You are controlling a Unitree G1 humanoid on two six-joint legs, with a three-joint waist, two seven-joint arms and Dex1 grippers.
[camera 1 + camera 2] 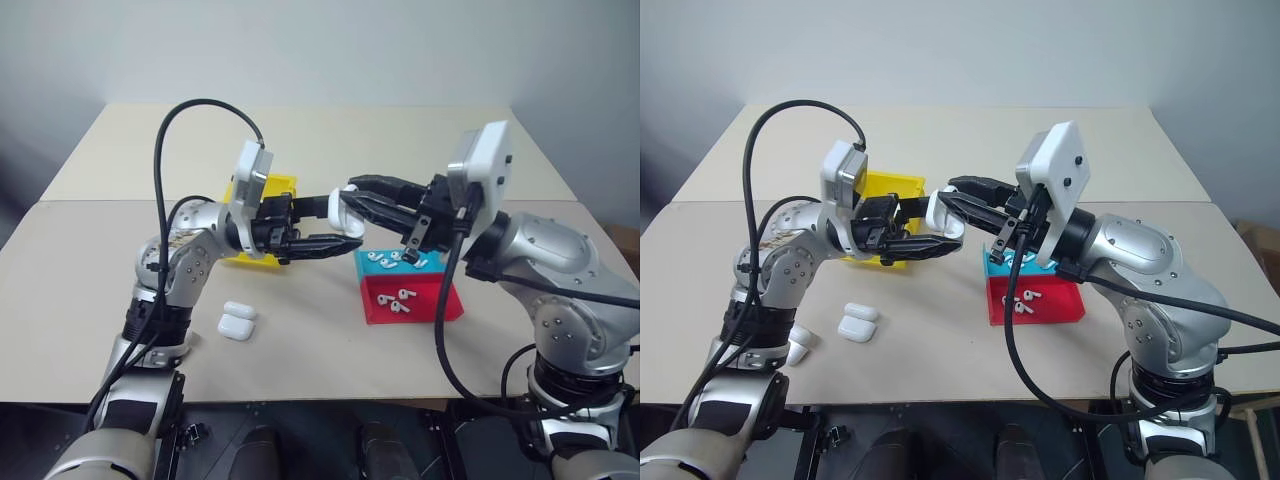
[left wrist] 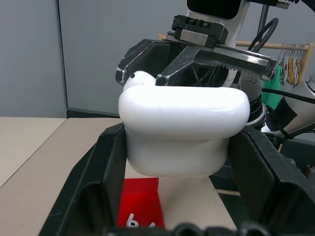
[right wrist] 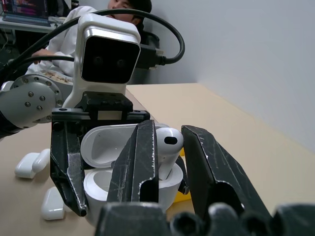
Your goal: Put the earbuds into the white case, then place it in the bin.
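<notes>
With the open white case (image 3: 110, 162) clamped in the left gripper (image 1: 325, 228) above the table, between the yellow bin (image 1: 262, 190) and the red tray (image 1: 440, 300), the earbud (image 3: 166, 147) pinched in the right gripper (image 3: 167, 162) should be lowered stem-first, squarely into its socket, before being released.

Both arms meet at centre, raised: left gripper (image 1: 335, 228) clamped on its load, right gripper (image 3: 165, 162) pinching its own.
</notes>
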